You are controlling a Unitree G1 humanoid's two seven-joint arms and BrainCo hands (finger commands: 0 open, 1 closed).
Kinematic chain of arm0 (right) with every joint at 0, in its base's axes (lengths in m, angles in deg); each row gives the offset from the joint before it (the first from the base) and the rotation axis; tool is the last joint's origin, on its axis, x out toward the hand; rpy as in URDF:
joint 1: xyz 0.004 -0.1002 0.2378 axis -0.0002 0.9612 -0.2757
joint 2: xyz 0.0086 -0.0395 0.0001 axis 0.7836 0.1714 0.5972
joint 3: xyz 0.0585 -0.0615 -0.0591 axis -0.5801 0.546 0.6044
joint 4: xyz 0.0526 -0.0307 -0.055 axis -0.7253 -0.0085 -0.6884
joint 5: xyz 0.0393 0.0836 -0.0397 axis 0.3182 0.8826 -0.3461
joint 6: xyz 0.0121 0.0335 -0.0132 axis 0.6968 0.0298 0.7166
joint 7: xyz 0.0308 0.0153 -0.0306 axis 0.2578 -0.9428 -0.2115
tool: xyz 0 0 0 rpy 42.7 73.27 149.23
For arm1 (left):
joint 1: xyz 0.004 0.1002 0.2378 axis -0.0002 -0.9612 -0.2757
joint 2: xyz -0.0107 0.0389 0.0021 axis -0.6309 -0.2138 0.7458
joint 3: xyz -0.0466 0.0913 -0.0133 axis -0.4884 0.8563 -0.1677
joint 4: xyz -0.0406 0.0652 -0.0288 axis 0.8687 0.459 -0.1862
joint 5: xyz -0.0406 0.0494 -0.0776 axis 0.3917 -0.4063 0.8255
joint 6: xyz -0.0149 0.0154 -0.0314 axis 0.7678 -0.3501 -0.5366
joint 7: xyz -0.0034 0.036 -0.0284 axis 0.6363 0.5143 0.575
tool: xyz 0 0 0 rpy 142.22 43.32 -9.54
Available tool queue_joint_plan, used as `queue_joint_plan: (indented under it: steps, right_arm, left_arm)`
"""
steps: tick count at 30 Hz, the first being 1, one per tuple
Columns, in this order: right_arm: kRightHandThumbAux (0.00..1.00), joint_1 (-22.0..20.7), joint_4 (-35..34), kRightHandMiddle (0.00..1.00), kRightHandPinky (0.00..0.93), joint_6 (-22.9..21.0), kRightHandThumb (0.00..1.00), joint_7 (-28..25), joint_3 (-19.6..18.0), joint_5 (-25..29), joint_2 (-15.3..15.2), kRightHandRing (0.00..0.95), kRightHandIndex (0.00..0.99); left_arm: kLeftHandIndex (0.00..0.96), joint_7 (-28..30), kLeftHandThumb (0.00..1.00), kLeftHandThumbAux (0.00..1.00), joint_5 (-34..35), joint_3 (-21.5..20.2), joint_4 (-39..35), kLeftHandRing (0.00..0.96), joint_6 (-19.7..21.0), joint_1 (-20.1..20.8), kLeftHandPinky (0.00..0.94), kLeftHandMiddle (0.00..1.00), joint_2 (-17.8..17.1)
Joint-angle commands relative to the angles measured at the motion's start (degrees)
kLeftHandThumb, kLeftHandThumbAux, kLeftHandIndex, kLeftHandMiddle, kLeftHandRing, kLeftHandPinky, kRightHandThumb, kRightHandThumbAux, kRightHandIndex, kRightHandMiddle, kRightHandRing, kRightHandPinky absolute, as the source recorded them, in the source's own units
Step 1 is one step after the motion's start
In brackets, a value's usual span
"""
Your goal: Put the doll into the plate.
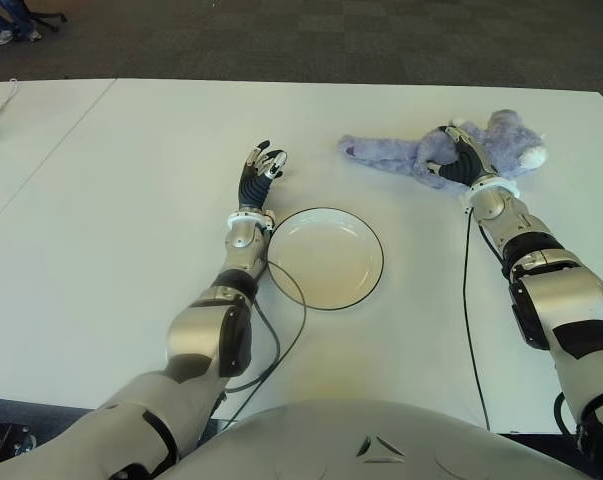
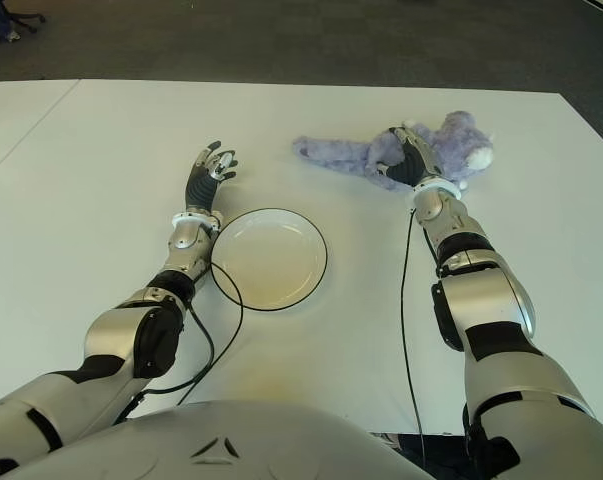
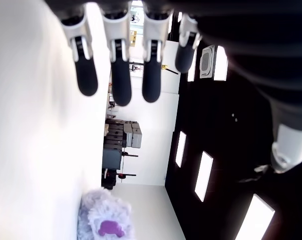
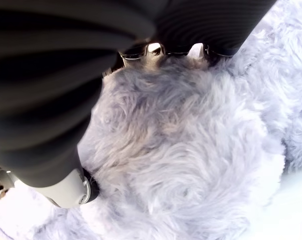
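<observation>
The doll (image 1: 451, 150) looks light and thoroughly soft, a limp plush that will sag and fold when lifted instead of keeping its shape, so the best hold is probably around the thick middle of its body, where the pile gives the fingers something to sink into; a limb alone would likely let it dangle and swing. It is a lavender, long-furred stuffed animal with a paler muzzle, sprawled flat with one limb stretched toward the centre of the eye views, showing a darker purple paw pad. It lies in the upper right of the frame, well apart from the plate (image 1: 326, 257). The right robot hand (image 1: 459, 152) sits on its torso, and the right wrist view shows the dark fingers (image 4: 163, 49) pressed into the fur, spread over the body. The left robot hand (image 1: 261, 168) shows just up and left of the plate, fingers extended and holding nothing. All of it sits on a white surface (image 1: 131, 200).
</observation>
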Motion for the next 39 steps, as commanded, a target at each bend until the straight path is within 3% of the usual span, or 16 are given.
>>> queue_joint_plan:
  steps: [1, 16, 22, 31, 39]
  right_arm:
    - [0.717, 3.76, 1.56, 0.819, 0.825, 2.74, 0.704, 0.03, -0.50, 0.84, 1.33, 0.836, 0.439]
    - [0.718, 4.10, -4.99, 0.851, 0.831, 19.45, 0.703, 4.24, -1.51, 1.83, -1.16, 0.857, 0.440]
    - [0.719, 4.13, -6.27, 0.861, 0.825, 22.12, 0.702, 5.51, -1.64, 1.56, -2.03, 0.861, 0.439]
    - [0.720, 4.68, -9.34, 0.875, 0.838, 25.54, 0.699, 5.64, -2.06, 1.85, -3.37, 0.869, 0.438]
    - [0.721, 5.09, -11.10, 0.880, 0.834, 27.29, 0.698, 3.19, -3.14, 3.30, -3.65, 0.872, 0.437]
  left_arm:
    - [0.150, 0.69, 0.000, 0.524, 0.30, -0.22, 7.69, 0.284, 6.48, -11.21, 0.283, 0.269, 2.03]
    - [0.138, -0.11, 0.000, 0.517, -0.71, 0.54, 7.78, 0.274, 7.05, -11.07, 0.272, 0.261, 1.80]
    - [0.141, -0.10, 0.000, 0.529, -0.73, 0.34, 7.74, 0.288, 6.85, -10.94, 0.302, 0.269, 1.72]
    - [0.146, -0.02, 0.000, 0.521, -0.70, 0.18, 7.81, 0.279, 7.24, -10.91, 0.265, 0.266, 1.54]
    - [0.145, -0.10, 0.000, 0.509, -0.89, 0.32, 7.83, 0.274, 7.23, -10.88, 0.260, 0.266, 1.42]
